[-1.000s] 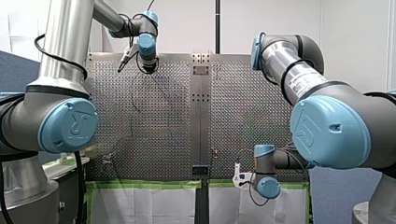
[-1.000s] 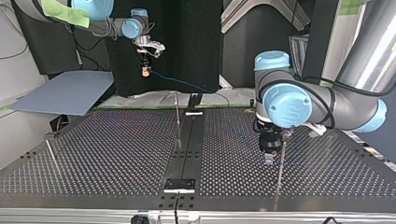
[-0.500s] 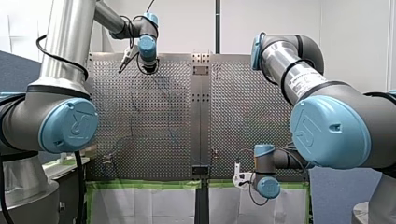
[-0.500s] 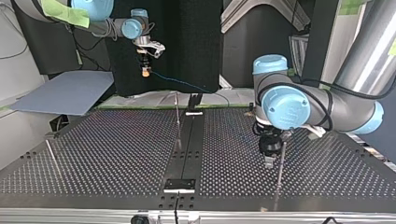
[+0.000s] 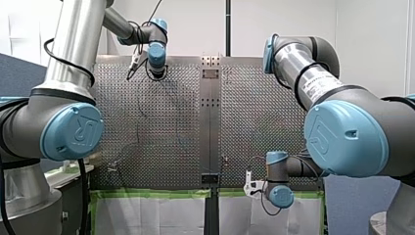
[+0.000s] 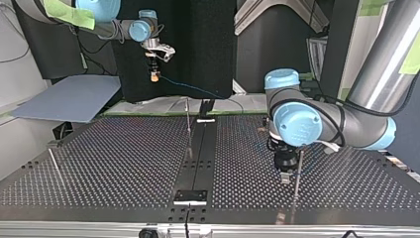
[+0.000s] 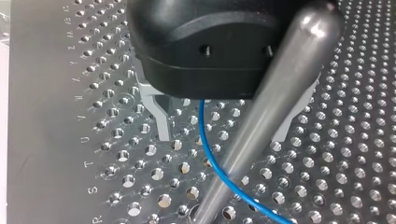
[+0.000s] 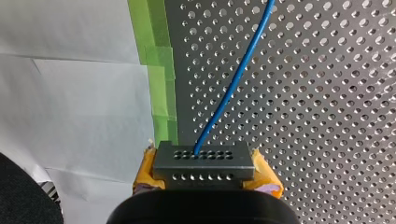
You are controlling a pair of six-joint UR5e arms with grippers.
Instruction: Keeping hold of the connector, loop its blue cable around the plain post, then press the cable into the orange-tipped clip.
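I note my left gripper (image 7: 222, 133), fingers spread astride the blue cable (image 7: 210, 158), drifting toward the top view's bottom edge beside the plain post (image 7: 261, 116), so looping is under way; my right gripper (image 8: 203, 171) clamps the connector (image 8: 203, 161) near the table (image 8: 303, 116) edge.

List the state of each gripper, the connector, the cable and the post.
right gripper: shut on connector
connector: gripped, aloft
left gripper: open, astride blue cable
blue cable: attached to connector, passing beside plain post
plain post: standing
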